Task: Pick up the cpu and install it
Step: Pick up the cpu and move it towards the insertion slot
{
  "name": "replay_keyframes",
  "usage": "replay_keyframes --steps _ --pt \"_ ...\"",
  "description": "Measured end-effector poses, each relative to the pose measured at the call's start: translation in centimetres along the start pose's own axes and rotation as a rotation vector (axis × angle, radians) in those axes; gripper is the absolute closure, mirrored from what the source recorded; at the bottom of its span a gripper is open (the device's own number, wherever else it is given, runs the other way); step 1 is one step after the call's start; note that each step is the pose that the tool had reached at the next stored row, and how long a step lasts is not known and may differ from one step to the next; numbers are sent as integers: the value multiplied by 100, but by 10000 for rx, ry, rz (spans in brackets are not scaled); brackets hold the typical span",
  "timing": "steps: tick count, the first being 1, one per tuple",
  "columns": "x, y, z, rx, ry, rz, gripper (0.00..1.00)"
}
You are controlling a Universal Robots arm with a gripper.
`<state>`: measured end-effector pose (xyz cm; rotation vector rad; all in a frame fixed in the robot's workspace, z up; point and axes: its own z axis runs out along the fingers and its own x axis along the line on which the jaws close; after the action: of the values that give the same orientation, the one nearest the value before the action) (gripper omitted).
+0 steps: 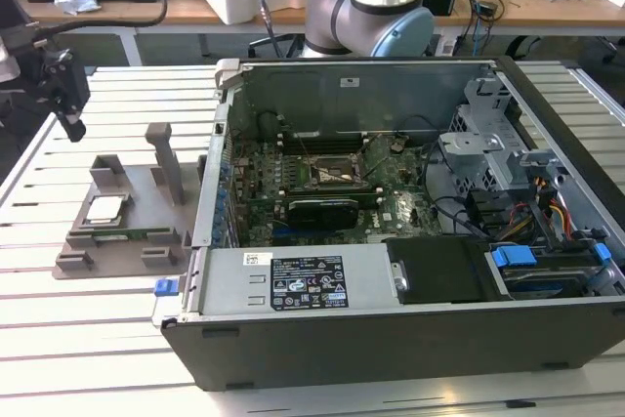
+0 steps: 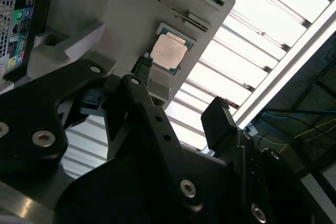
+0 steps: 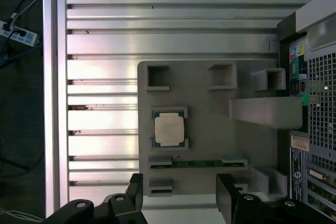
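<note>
The cpu (image 1: pixel 104 208), a flat square chip with a silvery top, lies in a recess of the grey holder plate (image 1: pixel 146 197) at the exterior view's left. Both wrist views show it from above, cpu (image 3: pixel 169 130) and cpu (image 2: pixel 169 53). My gripper (image 1: pixel 75 127) hangs above the table, beyond the plate's far left corner and apart from the chip. The gripper (image 3: pixel 181 195) is open, with nothing between its black fingers (image 3: pixel 134 190). The motherboard's socket (image 1: pixel 337 175) sits uncovered inside the open computer case (image 1: pixel 391 339).
A long green memory stick (image 3: pixel 197 163) lies in a slot of the holder beside the cpu. A grey upright post (image 1: pixel 164 158) rises from the plate near the case wall. The slatted metal table (image 1: pixel 88 339) extends around the plate. Desks with cables stand behind.
</note>
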<state>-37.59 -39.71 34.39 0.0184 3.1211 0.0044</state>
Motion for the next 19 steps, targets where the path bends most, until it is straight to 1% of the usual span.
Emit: replay_keyframes --steps 6,8,10,19 --pt "-5 -1 112 1 5 0 34" --pt "-7 0 167 1 8 0 34" --pt "-7 -1 205 0 9 0 34" --pt "-7 -1 333 0 11 -1 34"
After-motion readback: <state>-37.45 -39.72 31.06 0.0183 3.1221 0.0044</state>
